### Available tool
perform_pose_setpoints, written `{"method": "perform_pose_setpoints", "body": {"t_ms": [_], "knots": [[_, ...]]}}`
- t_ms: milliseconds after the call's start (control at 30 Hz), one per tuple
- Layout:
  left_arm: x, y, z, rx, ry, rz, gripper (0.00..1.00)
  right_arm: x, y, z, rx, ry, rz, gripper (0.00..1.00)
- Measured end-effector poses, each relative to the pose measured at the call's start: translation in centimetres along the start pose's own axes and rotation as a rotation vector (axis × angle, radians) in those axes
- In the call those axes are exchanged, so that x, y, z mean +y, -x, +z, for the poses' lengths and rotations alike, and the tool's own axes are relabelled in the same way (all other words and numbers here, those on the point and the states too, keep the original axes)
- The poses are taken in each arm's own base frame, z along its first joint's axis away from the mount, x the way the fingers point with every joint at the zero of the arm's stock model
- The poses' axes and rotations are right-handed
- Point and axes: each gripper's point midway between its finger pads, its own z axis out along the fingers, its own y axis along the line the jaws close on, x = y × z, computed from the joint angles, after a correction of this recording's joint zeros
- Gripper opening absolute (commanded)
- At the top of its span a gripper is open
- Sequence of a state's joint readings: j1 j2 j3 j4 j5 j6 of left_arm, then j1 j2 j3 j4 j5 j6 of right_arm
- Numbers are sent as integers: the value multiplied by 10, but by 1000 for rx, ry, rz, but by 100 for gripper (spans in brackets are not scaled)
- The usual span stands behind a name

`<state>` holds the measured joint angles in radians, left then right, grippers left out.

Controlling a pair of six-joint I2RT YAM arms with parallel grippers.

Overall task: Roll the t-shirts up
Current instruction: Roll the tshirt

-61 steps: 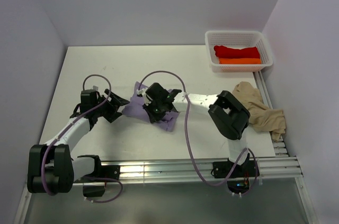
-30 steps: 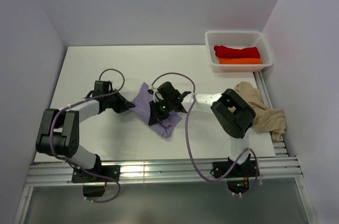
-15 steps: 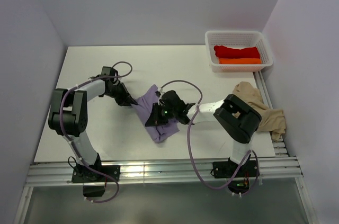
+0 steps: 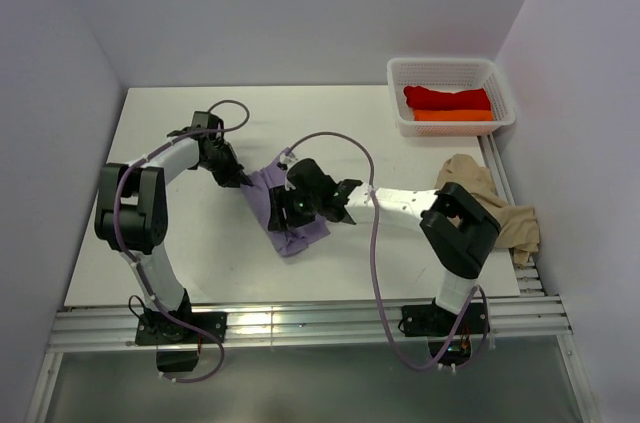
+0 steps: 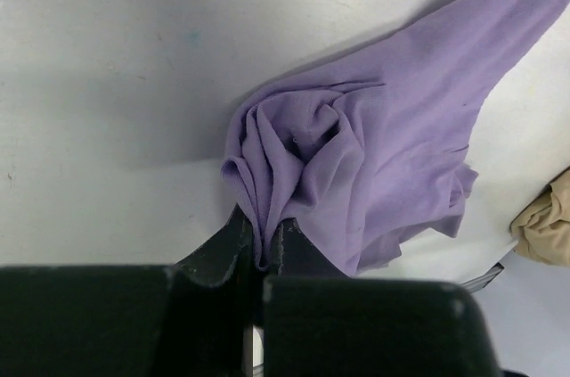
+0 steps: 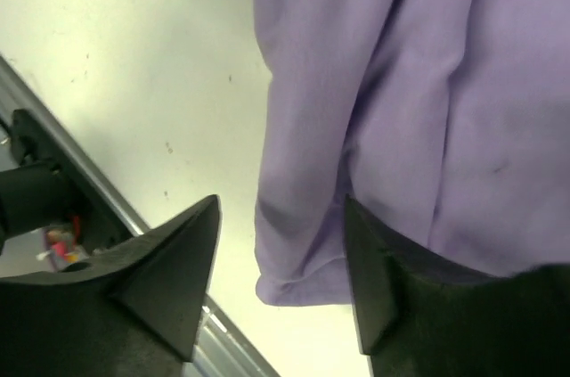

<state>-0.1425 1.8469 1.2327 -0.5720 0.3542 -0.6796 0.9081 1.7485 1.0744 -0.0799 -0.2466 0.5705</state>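
Note:
The lavender t-shirt point(image 4: 283, 215) lies bunched in the middle of the table. My left gripper point(image 4: 240, 181) is at its upper left corner. In the left wrist view that gripper point(image 5: 261, 236) is shut on a gathered fold of the purple t-shirt point(image 5: 374, 145). My right gripper point(image 4: 291, 211) sits over the shirt's middle. In the right wrist view it point(image 6: 281, 208) stands open, with the hem of the purple cloth point(image 6: 392, 83) loose between the fingers. The beige t-shirt point(image 4: 495, 208) lies crumpled at the right edge. The red point(image 4: 447, 98) and orange point(image 4: 452, 115) t-shirts lie rolled in the basket.
The white mesh basket point(image 4: 400, 93) stands at the back right corner. An aluminium rail point(image 4: 300, 323) runs along the near table edge and shows in the right wrist view as a grey strip point(image 6: 116, 208). The beige shirt's edge point(image 5: 545, 221) shows at the right of the left wrist view.
My right gripper has opened and let go of the purple cloth. The left gripper, now shut on the fold, has moved slightly, and the bundle has shifted with it.

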Motion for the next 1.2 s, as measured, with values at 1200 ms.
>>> {"method": "perform_pose_setpoints", "body": {"t_ms": [1200], "knots": [[-8, -1, 3, 68, -87, -5, 0, -17, 40, 51, -73, -616, -571, 70]]}}
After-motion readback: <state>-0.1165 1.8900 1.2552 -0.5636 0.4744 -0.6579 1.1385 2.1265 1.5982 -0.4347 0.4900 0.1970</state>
